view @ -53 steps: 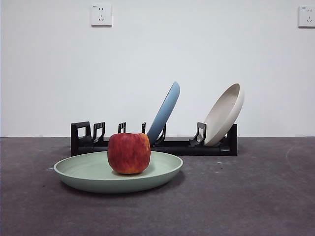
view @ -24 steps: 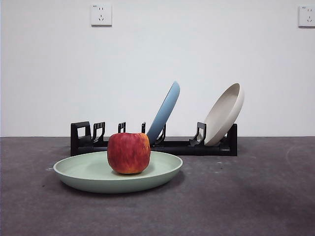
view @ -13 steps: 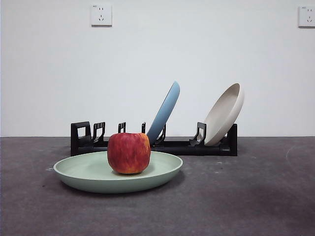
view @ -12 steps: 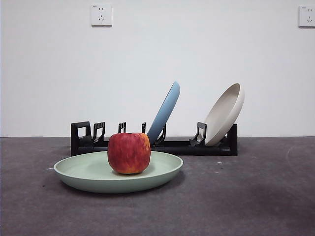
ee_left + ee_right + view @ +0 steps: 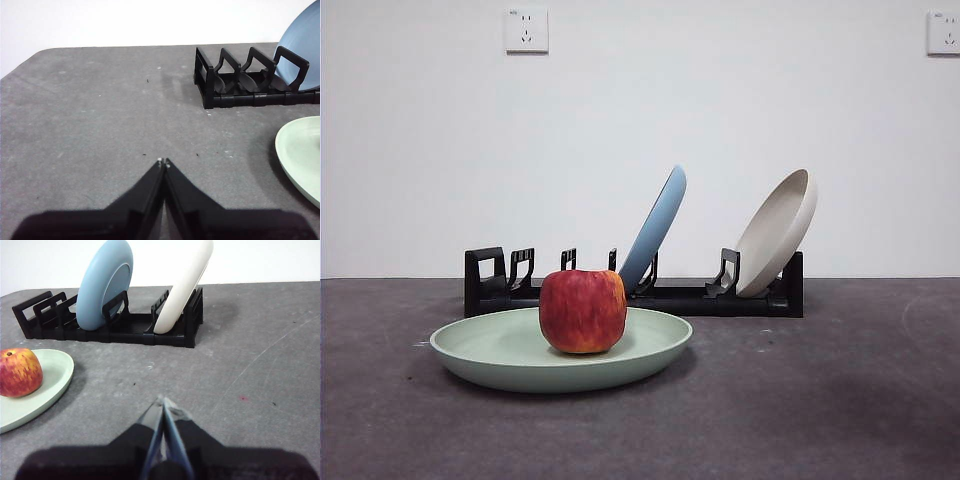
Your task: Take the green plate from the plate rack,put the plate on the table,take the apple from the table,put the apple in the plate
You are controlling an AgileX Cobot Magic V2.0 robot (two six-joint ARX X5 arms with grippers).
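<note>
The green plate [image 5: 560, 360] lies flat on the table [image 5: 820, 400] in front of the plate rack [image 5: 635, 295], with the apple [image 5: 582, 311] resting in it (every step looks finished). Left claw [image 5: 163, 162] and right claw [image 5: 162, 401] hang pressed together, empty.

Lab: bare white wall [image 5: 640, 120], sockets [image 5: 526, 30]

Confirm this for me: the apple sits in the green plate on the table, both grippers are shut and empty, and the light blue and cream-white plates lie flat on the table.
Not quite. The light blue plate and the cream-white plate stand tilted in the plate rack, as the front view shows. The rest holds: the apple sits in the green plate on the table, and the left gripper and right gripper are shut and empty.
</note>
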